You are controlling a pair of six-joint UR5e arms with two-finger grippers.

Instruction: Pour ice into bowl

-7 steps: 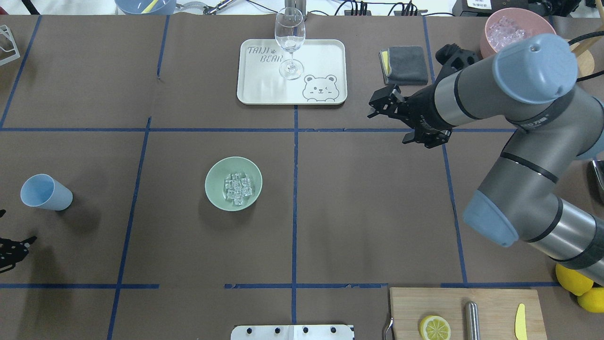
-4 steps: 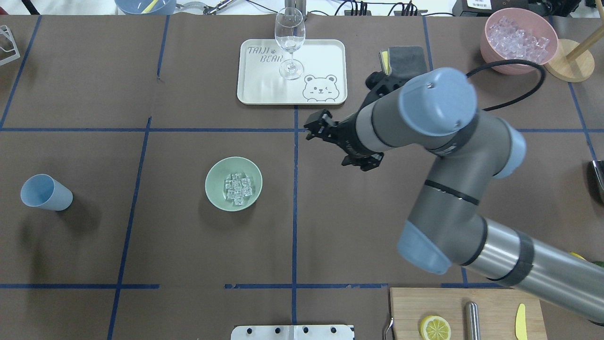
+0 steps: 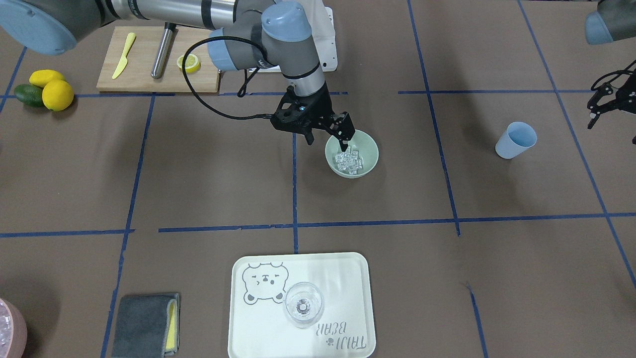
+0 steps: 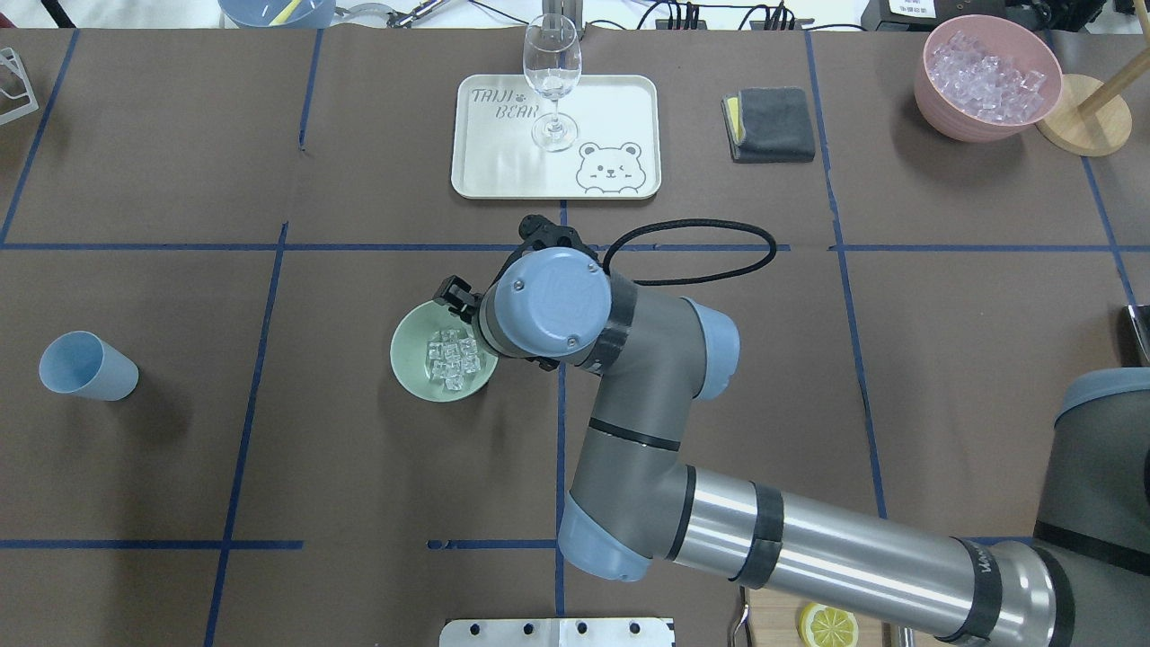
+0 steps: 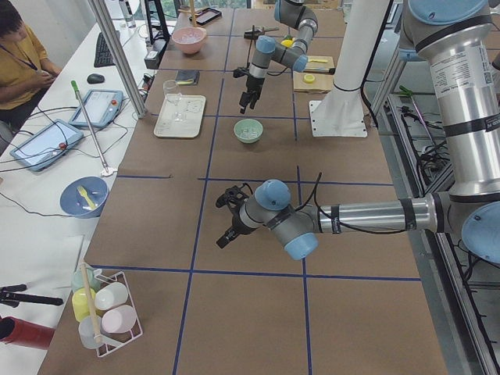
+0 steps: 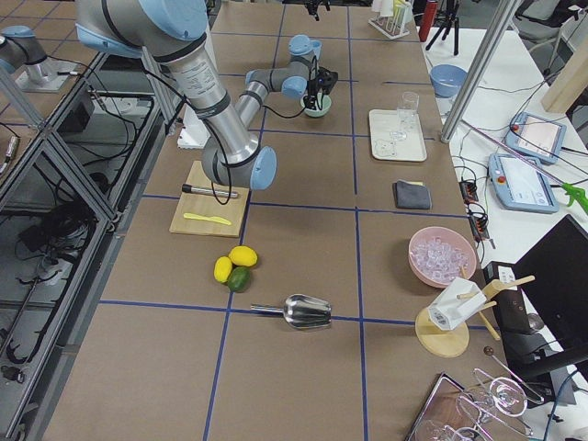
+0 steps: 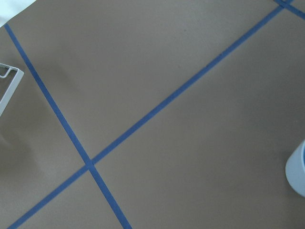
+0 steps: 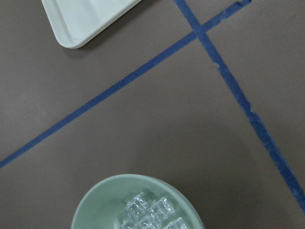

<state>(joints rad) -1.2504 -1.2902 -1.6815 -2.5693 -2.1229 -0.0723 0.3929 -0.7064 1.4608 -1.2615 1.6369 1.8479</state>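
Note:
The pale green bowl (image 4: pixel 406 361) sits left of the table's middle and holds a handful of clear ice cubes (image 4: pixel 452 359). It also shows in the front view (image 3: pixel 370 149) and at the bottom of the right wrist view (image 8: pixel 95 205). My right gripper (image 3: pixel 327 143) is open and empty. It hangs low at the bowl's rim, with one finger (image 3: pixel 344 141) over the bowl and the other outside it. My left gripper (image 5: pixel 222 220) is open and empty, hovering near the table's left end, past the blue cup (image 4: pixel 87 366).
A cream tray (image 4: pixel 611 108) with a wine glass (image 4: pixel 552 81) lies at the back middle. A grey cloth (image 4: pixel 771 124) and a pink bowl of ice (image 4: pixel 984 76) are at the back right. A cutting board (image 3: pixel 144 74) with a lemon half is front right.
My right arm has swept left from the back right of the table to the bowl. My left gripper has left the overhead view. The bowl, ice and cup have not moved.

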